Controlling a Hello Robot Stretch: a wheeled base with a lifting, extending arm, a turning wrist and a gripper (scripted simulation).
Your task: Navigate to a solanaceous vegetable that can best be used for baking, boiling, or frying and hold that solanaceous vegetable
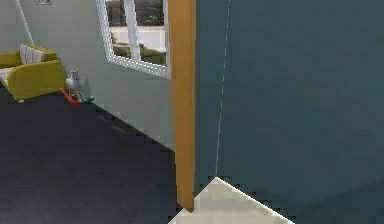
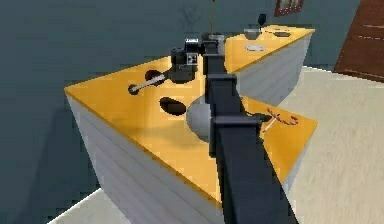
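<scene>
Two dark shapes lie on the smooth orange countertop: a far oval at eight o'clock of the gripper, a near oval at six; whether either is the vegetable sought cannot be told, nor whether the gripper holds anything; a round grey bowl sits by the square dark arm; ahead, an orange-brown post and teal wall stand close.

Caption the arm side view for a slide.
Stretch's arm extends over an orange-topped counter, gripper near small dark objects.
</scene>
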